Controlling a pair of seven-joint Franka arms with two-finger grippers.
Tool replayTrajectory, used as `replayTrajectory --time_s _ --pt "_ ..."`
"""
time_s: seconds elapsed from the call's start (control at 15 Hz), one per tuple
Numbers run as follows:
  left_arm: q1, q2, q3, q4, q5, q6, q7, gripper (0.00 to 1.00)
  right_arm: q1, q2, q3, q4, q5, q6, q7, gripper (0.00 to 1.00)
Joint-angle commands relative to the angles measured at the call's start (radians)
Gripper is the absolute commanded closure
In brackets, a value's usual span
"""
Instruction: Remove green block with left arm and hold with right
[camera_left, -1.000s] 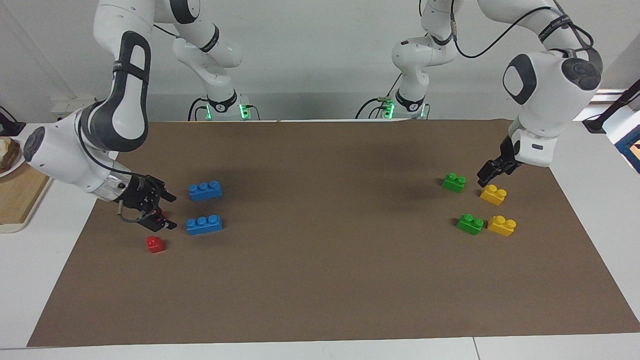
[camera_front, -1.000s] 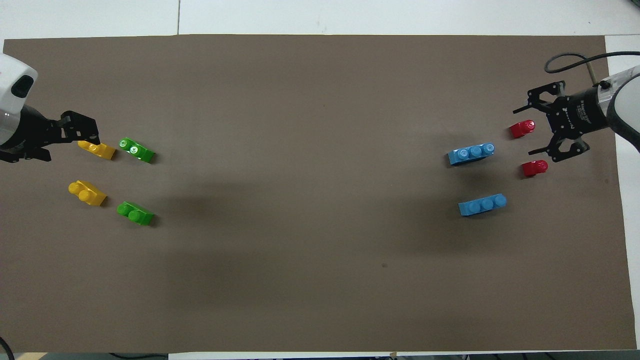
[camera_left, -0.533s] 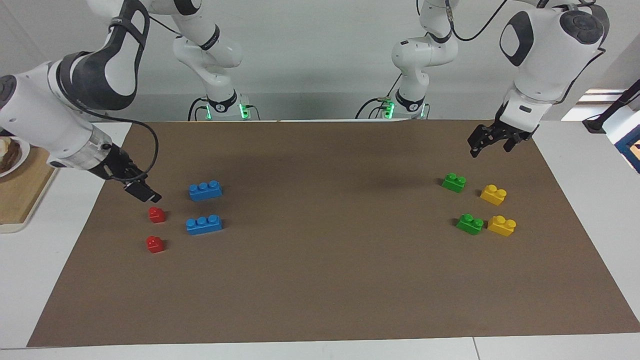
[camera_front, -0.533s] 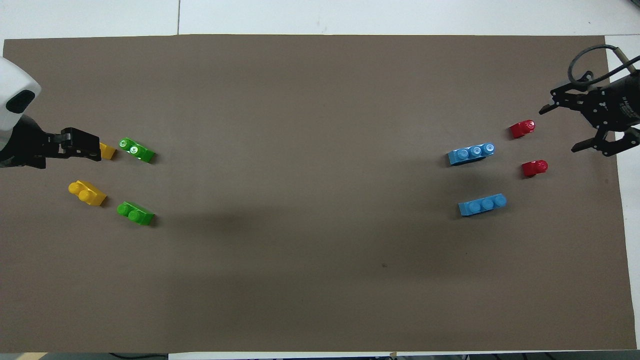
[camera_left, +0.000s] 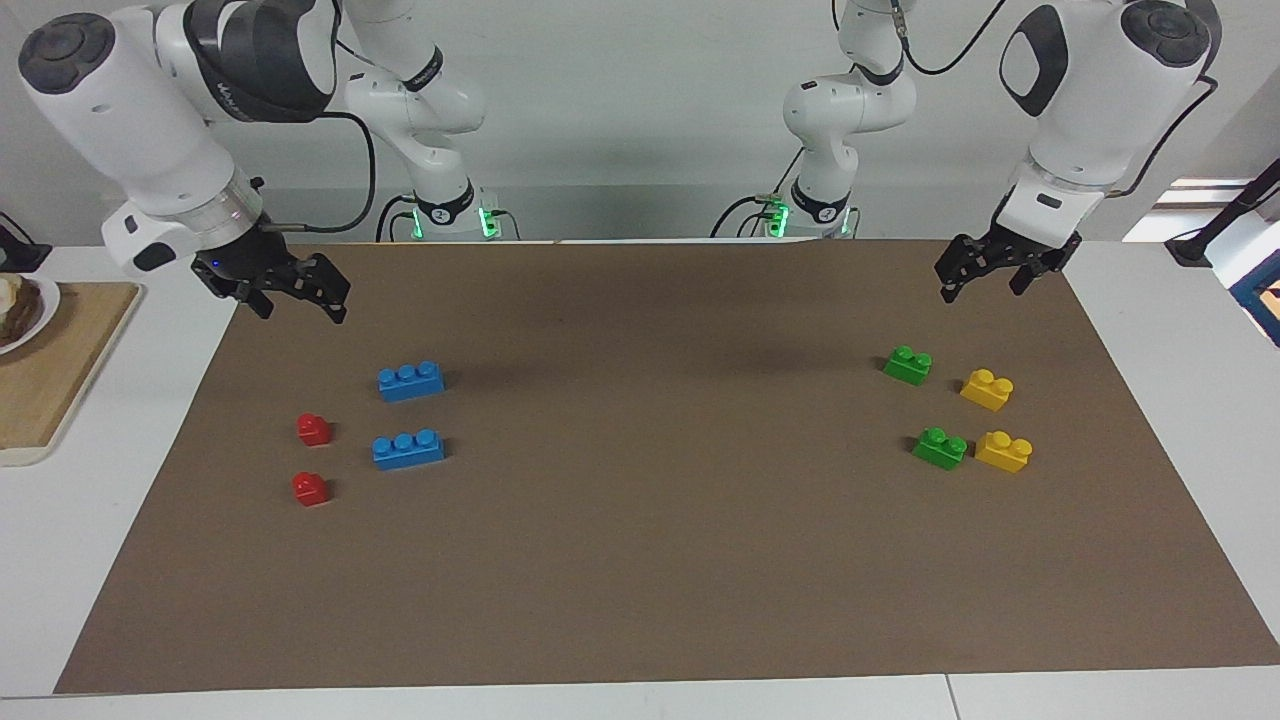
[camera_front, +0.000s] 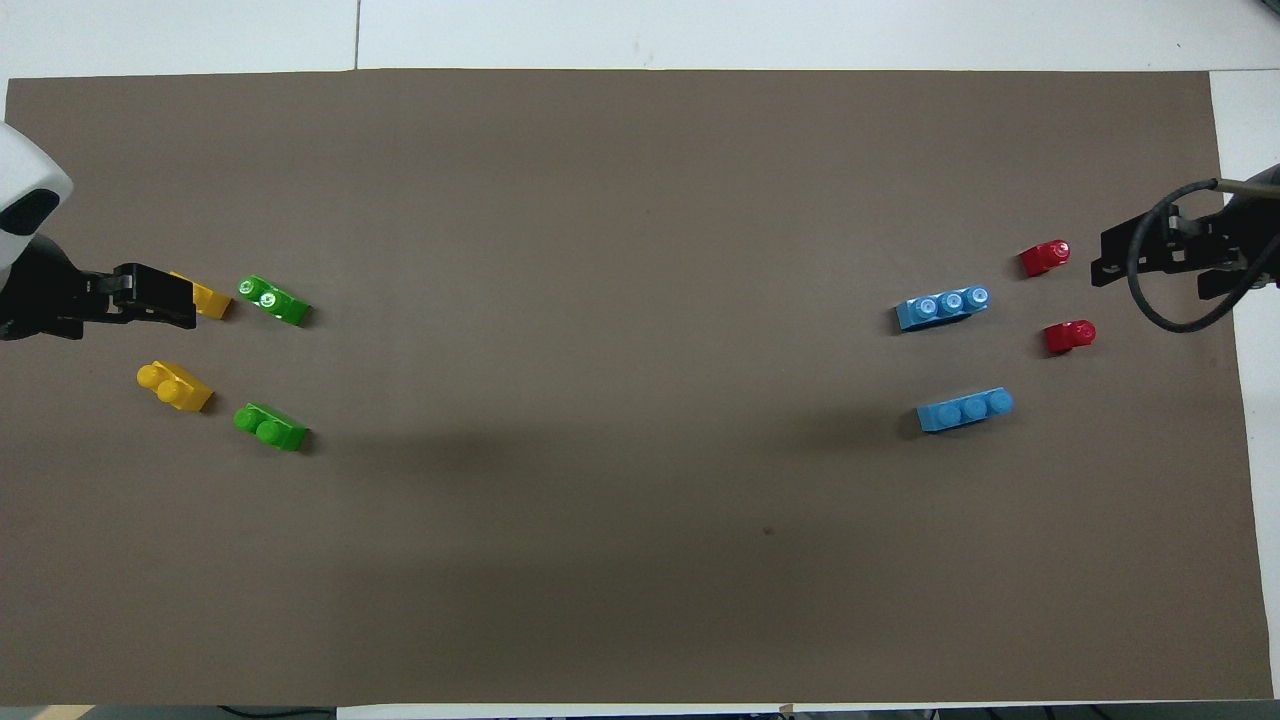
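Both grippers are lifting away from the bricks, empty.
Right gripper is hanging with fingers spread wide, over the brown mat near the blue bricks; green block is sitting on the mat beside a yellow brick; left gripper is hovering above it, fingers parted.

Plain brown paper mat; two bright green two-stud plastic bricks; two yellow bricks; two blue three-stud bricks; two red single-stud bricks (all unpatterned).
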Motion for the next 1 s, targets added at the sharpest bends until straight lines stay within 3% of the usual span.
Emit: replayTrajectory --time_s 0.0,0.4,0.93 --pt "-0.005 -0.002 0.004 0.050 -0.026 -0.053 0.018 0.00 0.011 -0.041 0.006 -0.043 -0.031 0.019 -0.052 0.00" --pt "-0.002 0.002 0.009 0.077 -0.079 -0.056 0.010 0.00 0.013 -0.030 0.006 -0.003 -0.079 0.019 -0.080 0.00" --pt "-0.004 0.001 0.008 0.073 -0.079 -0.055 0.012 0.00 0.025 -0.102 0.006 -0.078 -0.072 0.007 -0.057 0.00"
